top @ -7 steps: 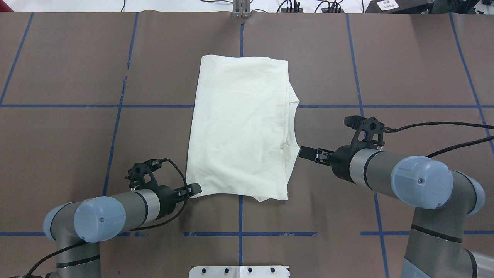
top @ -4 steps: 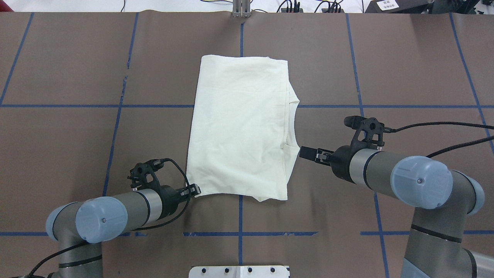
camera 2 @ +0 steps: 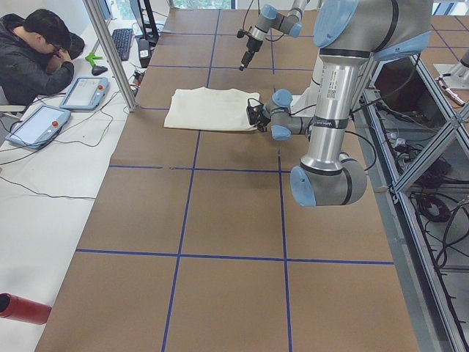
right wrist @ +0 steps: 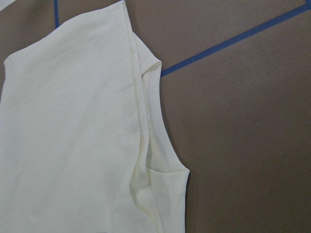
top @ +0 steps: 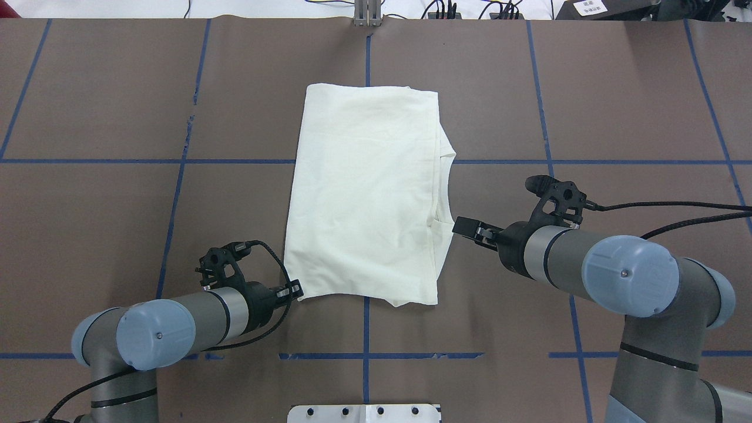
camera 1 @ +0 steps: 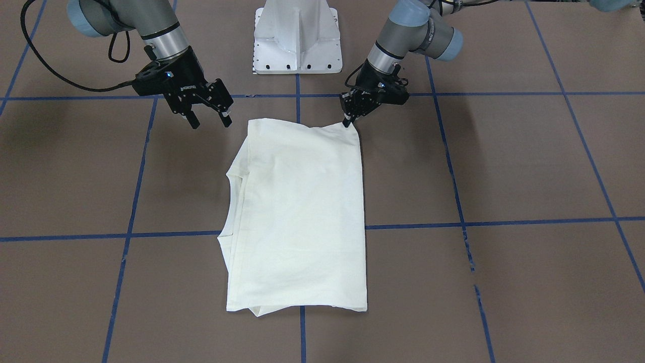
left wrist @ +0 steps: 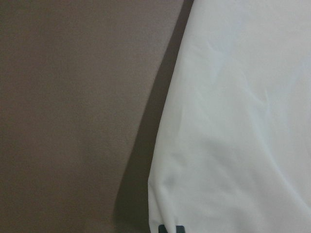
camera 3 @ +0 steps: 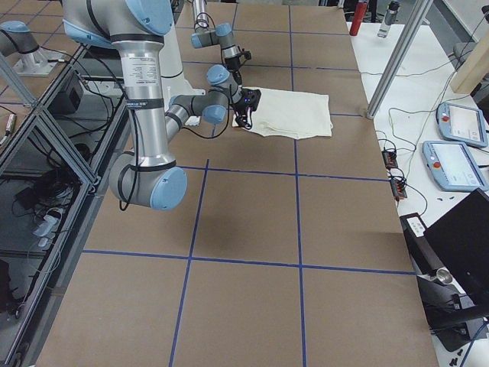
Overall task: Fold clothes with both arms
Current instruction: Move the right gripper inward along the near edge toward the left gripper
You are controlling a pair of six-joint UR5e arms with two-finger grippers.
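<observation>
Overhead exterior: noted T-shirt [top: 364, 194] flat mid-table [top: 117, 235], plain side up, already folded to rectangle. Left gripper [top: 295, 289] pinched narrow on near hem corner; right gripper [camera 1: 210, 122] spread wide just beside collar edge, not touching. Judged step: securing grasps for next fold. Next: close right on edge, then lift both together.

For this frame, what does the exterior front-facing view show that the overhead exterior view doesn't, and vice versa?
Front-facing only: the right gripper plainly open, off the T-shirt. Overhead only: cables beyond the far edge of the table. Both: the folded T-shirt, neckline toward the right arm, and the left gripper at its near corner.
</observation>
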